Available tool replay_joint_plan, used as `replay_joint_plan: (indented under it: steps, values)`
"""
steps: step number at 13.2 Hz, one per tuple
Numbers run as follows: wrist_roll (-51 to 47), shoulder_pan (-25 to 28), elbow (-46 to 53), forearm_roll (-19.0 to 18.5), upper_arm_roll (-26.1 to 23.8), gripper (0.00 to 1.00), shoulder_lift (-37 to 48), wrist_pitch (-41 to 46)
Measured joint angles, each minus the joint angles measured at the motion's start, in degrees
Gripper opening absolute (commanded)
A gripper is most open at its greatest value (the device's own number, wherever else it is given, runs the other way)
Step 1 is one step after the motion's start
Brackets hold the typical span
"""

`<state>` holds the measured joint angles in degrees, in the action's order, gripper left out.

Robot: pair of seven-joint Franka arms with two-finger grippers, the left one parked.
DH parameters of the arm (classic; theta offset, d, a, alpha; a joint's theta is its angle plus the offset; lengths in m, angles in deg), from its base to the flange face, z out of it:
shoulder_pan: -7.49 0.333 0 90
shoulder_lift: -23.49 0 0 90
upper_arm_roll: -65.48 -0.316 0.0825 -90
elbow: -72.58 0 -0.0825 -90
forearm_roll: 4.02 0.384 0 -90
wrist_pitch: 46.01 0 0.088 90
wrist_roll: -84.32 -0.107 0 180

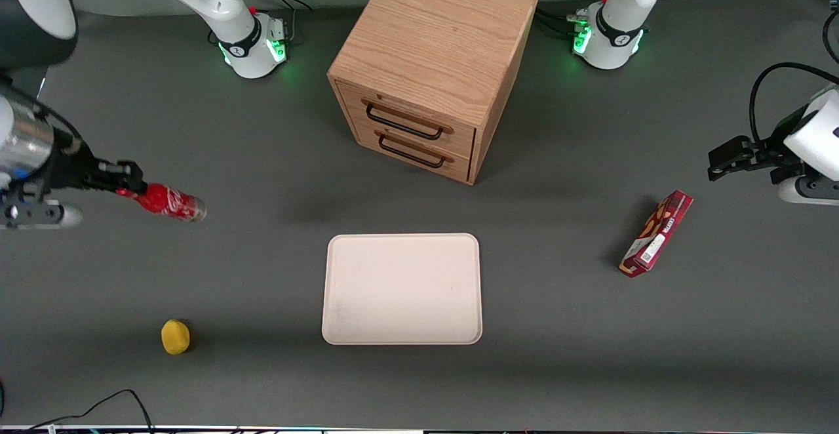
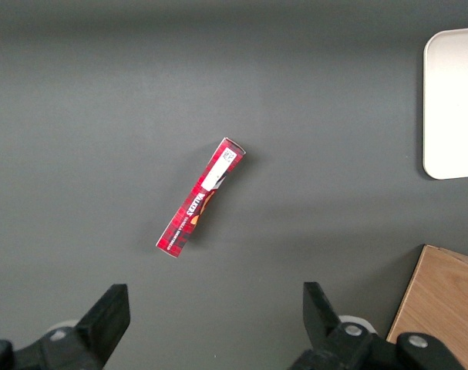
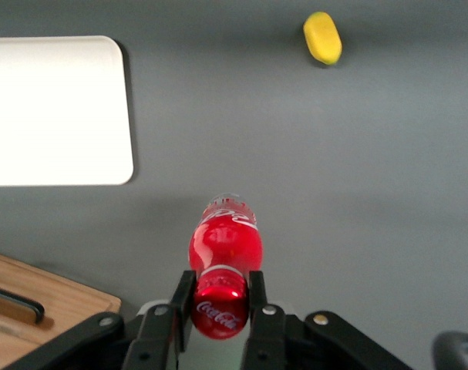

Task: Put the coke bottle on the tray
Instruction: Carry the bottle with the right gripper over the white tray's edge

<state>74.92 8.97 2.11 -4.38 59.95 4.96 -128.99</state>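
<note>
A: Where's the small red coke bottle [image 1: 167,202]?

B: I've got the black two-finger gripper [image 3: 220,302] clenched on its red cap end, held above the grey table toward the working arm's end, well apart from the flat cream-white tray [image 1: 402,288].

a wooden two-drawer cabinet [image 1: 429,70] stands on a dark grey table [image 1: 557,368], its black handles facing the camera. a red snack box [image 1: 656,233] lies toward the parked arm's end. a yellow lemon [image 1: 175,336] sits toward the working arm's end.
</note>
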Motion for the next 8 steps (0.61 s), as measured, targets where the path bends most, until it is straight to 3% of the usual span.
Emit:
replay_joint_plan:
  steps: [3,8]
  values:
    - [-8.9,6.3,6.6,-0.3,0.1,0.0,-12.1,-5.9]
    - [-21.8,16.1,11.5,-0.8,2.8,0.0,-26.2,-24.9]
